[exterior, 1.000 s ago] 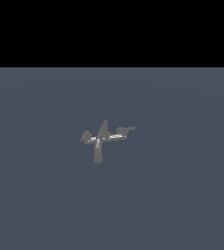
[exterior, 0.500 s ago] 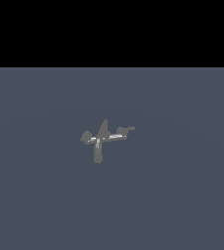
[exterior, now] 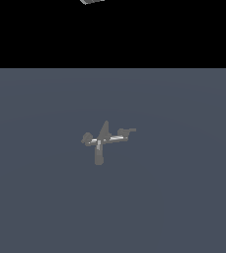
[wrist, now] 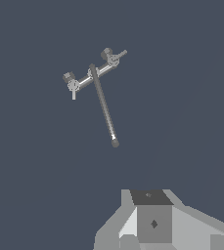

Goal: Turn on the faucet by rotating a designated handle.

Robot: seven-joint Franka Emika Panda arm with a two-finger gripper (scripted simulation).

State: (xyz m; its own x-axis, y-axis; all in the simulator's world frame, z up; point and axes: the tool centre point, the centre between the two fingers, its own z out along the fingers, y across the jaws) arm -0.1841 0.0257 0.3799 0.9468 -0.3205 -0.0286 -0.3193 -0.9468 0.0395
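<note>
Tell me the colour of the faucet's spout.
Grey, metallic-looking; the spout shows best in the wrist view.

There are no words, numbers, labels or signs to read in either picture. The faucet point(exterior: 102, 141) is plain grey with nothing written on it, and the gripper point(wrist: 152, 222) has only a small dark diamond mark, which is not a letter or a number.
</note>
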